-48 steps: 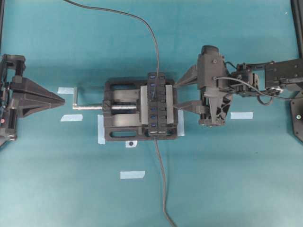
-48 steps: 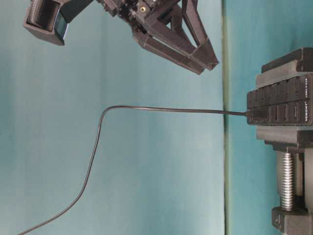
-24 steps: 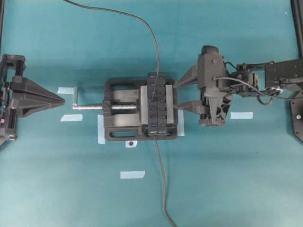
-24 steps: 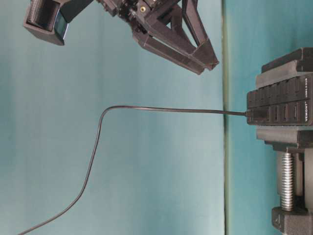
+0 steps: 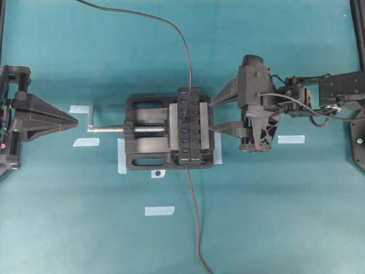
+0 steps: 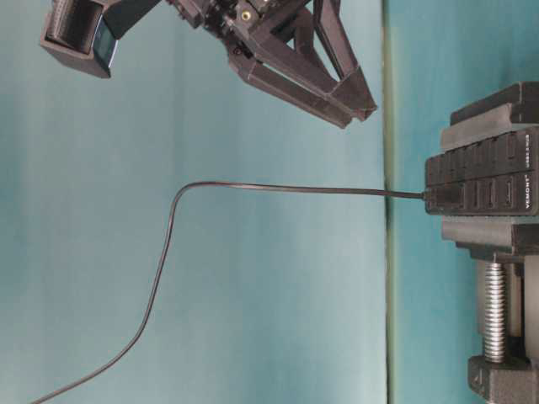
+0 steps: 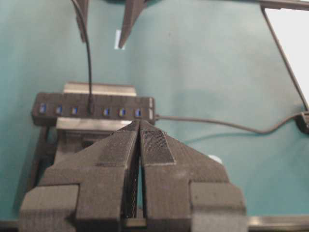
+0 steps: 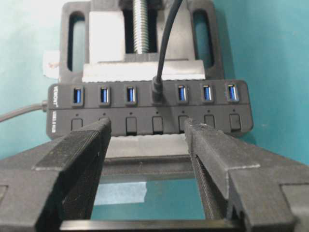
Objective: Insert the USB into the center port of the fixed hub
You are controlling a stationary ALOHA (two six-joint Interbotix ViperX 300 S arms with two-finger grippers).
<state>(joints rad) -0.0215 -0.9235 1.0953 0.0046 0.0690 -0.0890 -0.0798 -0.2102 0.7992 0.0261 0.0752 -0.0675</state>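
The fixed hub is a long black strip clamped in a vise, also in the right wrist view. The USB stands plugged into the center port, with three blue ports on each side; the plug covers the port itself. Its thin cable runs off to the far edge. My right gripper hovers just right of the hub, open and holding nothing, its fingers apart from the plug. My left gripper rests shut and empty at the far left, pointing toward the hub.
A black vise with a silver screw and handle holds the hub. The hub's own cable trails toward the near edge. Several pale tape strips lie on the teal mat.
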